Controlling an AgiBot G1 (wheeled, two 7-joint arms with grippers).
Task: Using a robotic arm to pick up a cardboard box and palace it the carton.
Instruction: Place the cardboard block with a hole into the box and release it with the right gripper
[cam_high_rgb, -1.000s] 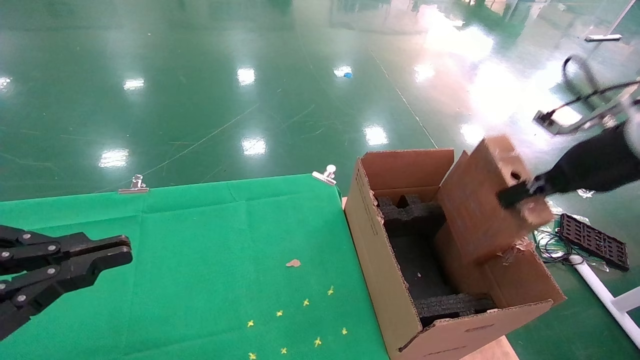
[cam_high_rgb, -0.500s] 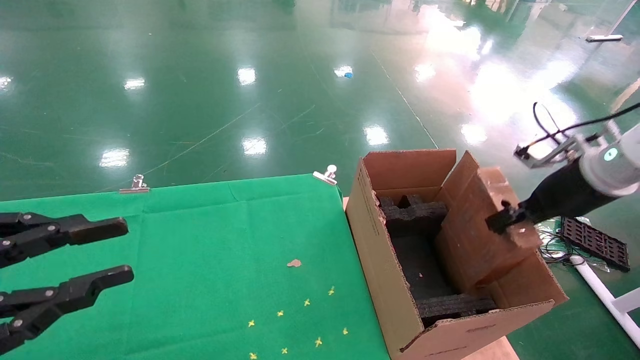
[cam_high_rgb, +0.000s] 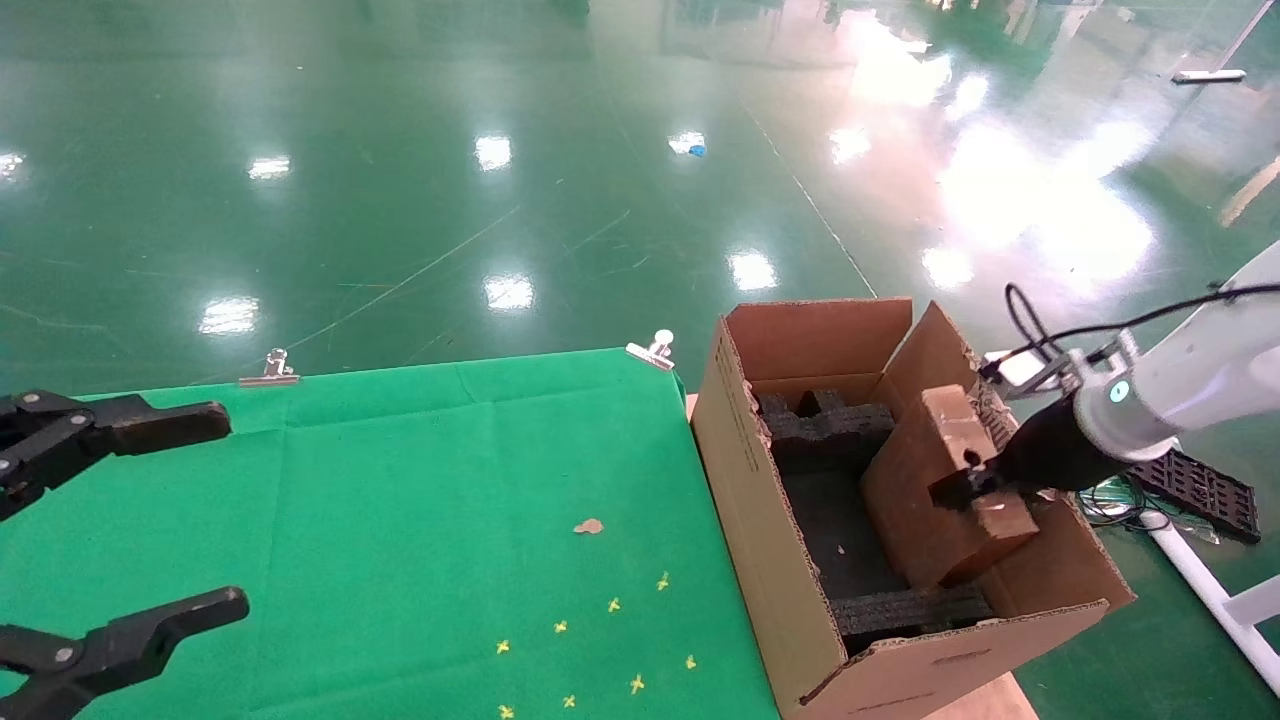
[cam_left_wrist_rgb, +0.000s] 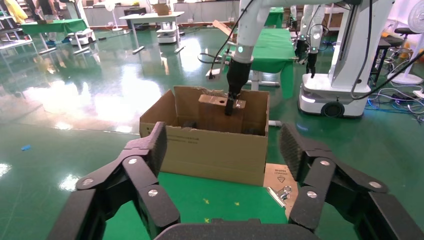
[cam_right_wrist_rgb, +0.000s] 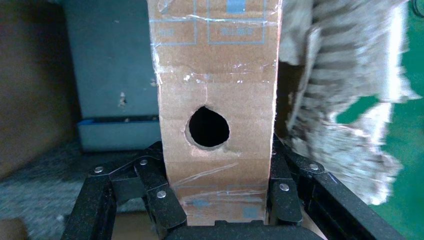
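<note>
My right gripper (cam_high_rgb: 975, 487), on the white-tubed arm (cam_high_rgb: 1180, 385), is shut on the slim brown cardboard box (cam_high_rgb: 925, 500) and holds it tilted inside the large carton (cam_high_rgb: 770, 560), against its right side. In the right wrist view the box's narrow face (cam_right_wrist_rgb: 216, 75) with its round hole fills the middle, clamped between both black fingers (cam_right_wrist_rgb: 150, 192). Black foam blocks (cam_high_rgb: 822, 425) line the carton's far end and near end. My left gripper (cam_high_rgb: 175, 515) is wide open and empty over the green table at the left; its view shows the carton (cam_left_wrist_rgb: 210, 150) ahead.
The green cloth table (cam_high_rgb: 400, 480) has metal clips (cam_high_rgb: 268, 370) on its far edge, a small brown scrap (cam_high_rgb: 587, 526) and yellow marks. A torn carton flap (cam_right_wrist_rgb: 345, 100) hangs beside the held box. A black tray (cam_high_rgb: 1190, 480) and cables lie on the floor at right.
My right gripper has carried the cardboard box down and to the left, from above the carton's right flap into the carton. My left gripper has opened from shut to wide open.
</note>
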